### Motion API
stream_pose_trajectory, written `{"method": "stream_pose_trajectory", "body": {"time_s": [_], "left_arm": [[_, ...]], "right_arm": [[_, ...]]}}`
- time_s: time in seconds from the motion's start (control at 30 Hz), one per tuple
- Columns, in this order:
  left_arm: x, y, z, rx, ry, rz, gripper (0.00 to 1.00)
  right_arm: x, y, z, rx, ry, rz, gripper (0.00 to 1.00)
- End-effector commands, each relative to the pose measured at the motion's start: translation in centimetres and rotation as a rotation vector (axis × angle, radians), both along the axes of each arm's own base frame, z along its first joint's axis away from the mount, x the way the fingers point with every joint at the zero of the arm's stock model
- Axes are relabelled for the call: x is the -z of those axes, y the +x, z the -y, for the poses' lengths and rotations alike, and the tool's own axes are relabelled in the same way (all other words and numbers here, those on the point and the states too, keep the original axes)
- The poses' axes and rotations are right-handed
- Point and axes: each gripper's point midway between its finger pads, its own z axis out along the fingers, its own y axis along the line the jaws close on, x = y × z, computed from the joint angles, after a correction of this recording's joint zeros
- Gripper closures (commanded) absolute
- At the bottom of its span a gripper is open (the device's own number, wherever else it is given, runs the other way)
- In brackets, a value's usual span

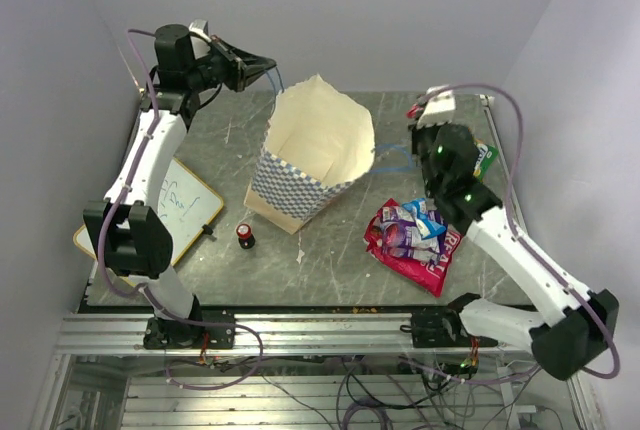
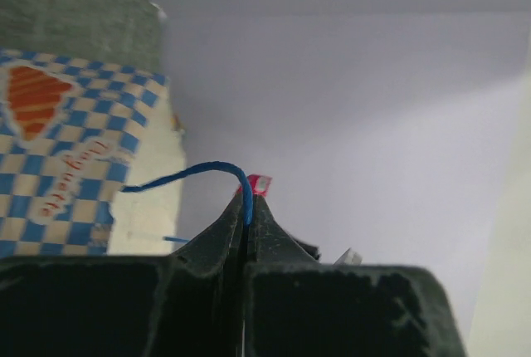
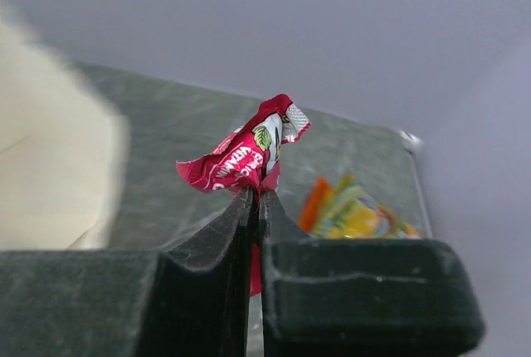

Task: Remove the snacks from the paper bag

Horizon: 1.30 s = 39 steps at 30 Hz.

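The paper bag (image 1: 315,150) stands open-topped on the table, cream with a blue-checked band (image 2: 58,166). My left gripper (image 2: 247,207) is shut on its thin blue cord handle (image 2: 191,173), up at the bag's far left corner (image 1: 265,65). My right gripper (image 3: 258,193) is shut on a crumpled red snack packet (image 3: 241,158), held above the table to the right of the bag (image 1: 422,110). A pile of pink, purple-white and blue snacks (image 1: 415,235) lies on the table in front of the right arm. An orange-yellow packet (image 3: 353,212) lies near the table's right edge (image 1: 485,158).
A small red-capped bottle (image 1: 244,235) stands just in front of the bag. A wood-framed whiteboard (image 1: 185,205) lies at the left, under the left arm. Walls close in the table at the back and both sides.
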Motion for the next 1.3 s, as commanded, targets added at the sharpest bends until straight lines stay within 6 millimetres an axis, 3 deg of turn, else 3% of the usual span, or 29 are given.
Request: {"method": "stream_pose_trajectory", "body": {"time_s": [0.0, 0.17, 0.2, 0.43, 0.57, 0.83, 1.07, 1.27], "left_arm": [[1.9, 1.5, -3.0, -0.038, 0.073, -0.031, 0.93], [3.6, 2.6, -5.1, -0.054, 0.130, -0.061, 0.93], [4.1, 2.7, -5.5, -0.054, 0.144, -0.069, 0.93], [6.9, 2.6, -8.9, -0.092, 0.279, -0.120, 0.92], [7.0, 2.7, -9.7, -0.101, 0.317, -0.115, 0.87], [6.3, 2.3, -10.1, -0.111, 0.362, -0.085, 0.62], [4.7, 1.4, -10.3, -0.115, 0.398, -0.045, 0.45], [3.4, 0.3, -10.3, -0.117, 0.402, -0.014, 0.30]], "right_arm": [[1.6, 4.5, 7.7, 0.277, 0.146, -0.104, 1.00], [8.1, 9.2, 14.1, 0.420, 0.257, -0.334, 1.00], [9.7, 9.9, 14.9, 0.430, 0.264, -0.373, 1.00], [15.6, 12.5, 19.3, 0.455, 0.357, -0.450, 1.00], [17.0, 12.9, 19.9, 0.443, 0.351, -0.474, 1.00], [19.6, 12.8, 21.1, 0.483, 0.284, -0.528, 1.00], [22.1, 11.8, 20.7, 0.448, 0.244, -0.569, 0.86], [21.5, 11.8, 20.5, 0.440, 0.249, -0.558, 0.67]]}}
